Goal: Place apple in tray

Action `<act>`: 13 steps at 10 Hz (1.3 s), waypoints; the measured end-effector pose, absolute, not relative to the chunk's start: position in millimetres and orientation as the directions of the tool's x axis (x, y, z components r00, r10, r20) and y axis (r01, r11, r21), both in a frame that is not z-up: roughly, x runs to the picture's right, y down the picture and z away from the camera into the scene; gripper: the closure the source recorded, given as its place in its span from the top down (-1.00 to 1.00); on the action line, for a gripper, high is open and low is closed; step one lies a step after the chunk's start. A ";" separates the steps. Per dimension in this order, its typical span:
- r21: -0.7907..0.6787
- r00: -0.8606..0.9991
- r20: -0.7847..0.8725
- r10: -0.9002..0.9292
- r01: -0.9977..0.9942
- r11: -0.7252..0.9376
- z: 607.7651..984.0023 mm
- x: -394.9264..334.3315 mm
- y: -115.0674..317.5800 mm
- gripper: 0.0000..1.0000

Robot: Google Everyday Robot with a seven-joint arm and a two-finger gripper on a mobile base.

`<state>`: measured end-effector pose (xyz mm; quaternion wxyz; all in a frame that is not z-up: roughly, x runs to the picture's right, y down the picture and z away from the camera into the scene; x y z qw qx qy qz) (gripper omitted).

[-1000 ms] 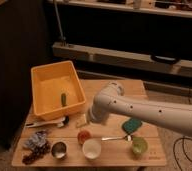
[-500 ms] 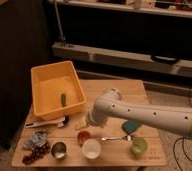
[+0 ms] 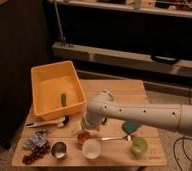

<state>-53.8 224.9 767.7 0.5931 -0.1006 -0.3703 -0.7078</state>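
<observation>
The apple (image 3: pixel 83 138) is a small reddish-orange fruit on the wooden table (image 3: pixel 139 92), just behind the small white bowl (image 3: pixel 91 149). My gripper (image 3: pixel 84 130) hangs at the end of the white arm (image 3: pixel 139 116), right over the apple and touching or nearly touching its top. The arm's end hides part of the apple. The tray (image 3: pixel 41 106) is a large yellow-orange bin at the table's back left, with a small green item (image 3: pixel 64 99) inside it.
A metal cup (image 3: pixel 59 149), dark grapes (image 3: pixel 33 156) and a crumpled foil bag (image 3: pixel 37 139) sit front left. A white utensil (image 3: pixel 46 122) lies before the tray. A spoon (image 3: pixel 114 138), a teal sponge (image 3: pixel 130 126) and a green cup (image 3: pixel 138 146) sit to the right.
The arm has come down and a little to the left, bringing my gripper onto the apple. The apple and the other things have not moved.
</observation>
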 end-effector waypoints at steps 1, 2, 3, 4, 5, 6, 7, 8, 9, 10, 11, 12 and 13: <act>0.413 -0.296 0.589 -0.752 0.910 -0.035 768.8 -57.1 229.4 0.52; 0.427 -0.325 0.594 -0.736 0.903 -0.055 769.5 -61.1 234.3 0.33; 0.441 -0.354 0.599 -0.719 0.895 -0.073 770.4 -65.6 239.3 0.10; 0.445 -0.364 0.601 -0.712 0.892 -0.081 770.6 -66.8 240.7 -0.08; 0.446 -0.370 0.603 -0.707 0.891 -0.085 770.5 -66.4 240.8 -0.24; 0.447 -0.374 0.602 -0.706 0.890 -0.089 768.1 -64.9 238.0 -0.48; 0.446 -0.368 0.597 -0.713 0.891 -0.086 763.0 -61.9 232.0 -0.67; 0.441 -0.354 0.591 -0.725 0.894 -0.076 756.9 -55.6 224.4 -0.83; 0.434 -0.322 0.581 -0.748 0.899 -0.050 747.0 -43.6 210.9 -0.97; 0.422 -0.271 0.568 -0.777 0.907 -0.008 736.4 -24.1 191.1 -1.00; 0.410 -0.224 0.555 -0.801 0.911 0.030 730.8 -5.6 172.0 -1.00; 0.402 -0.175 0.540 -0.824 0.913 0.070 727.3 12.7 149.2 -1.00; 0.405 -0.129 0.528 -0.839 0.907 0.115 726.3 26.9 126.2 -1.00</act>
